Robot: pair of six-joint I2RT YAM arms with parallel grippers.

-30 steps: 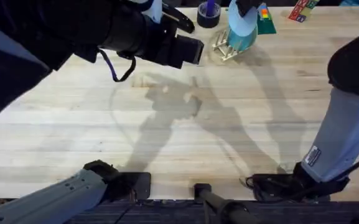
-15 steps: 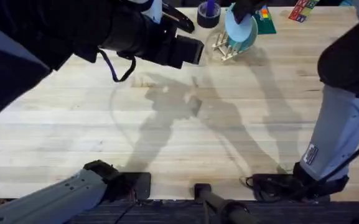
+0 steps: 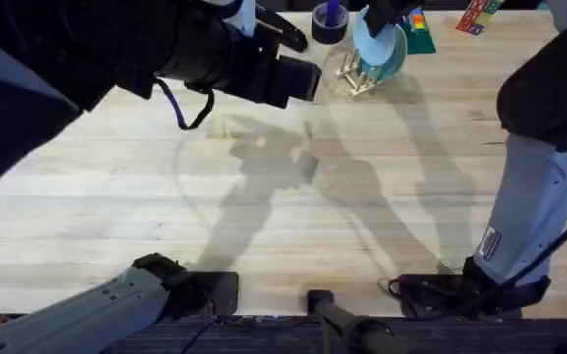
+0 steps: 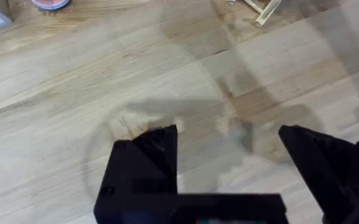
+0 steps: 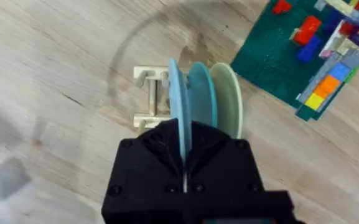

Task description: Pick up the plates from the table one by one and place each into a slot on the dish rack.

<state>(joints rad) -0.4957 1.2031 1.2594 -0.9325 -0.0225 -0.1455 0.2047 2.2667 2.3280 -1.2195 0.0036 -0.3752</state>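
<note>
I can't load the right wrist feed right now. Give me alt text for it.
The right gripper is shut on a pale blue plate, holding it on edge over the dish rack. Two more plates stand upright beside it. A green board of coloured bricks lies on the table nearby.

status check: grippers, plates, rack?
Left gripper open, empty above bare table. Right gripper shut on pale blue plate, upright at dish rack. Two plates already slotted beside it. Nothing blocking.
</note>
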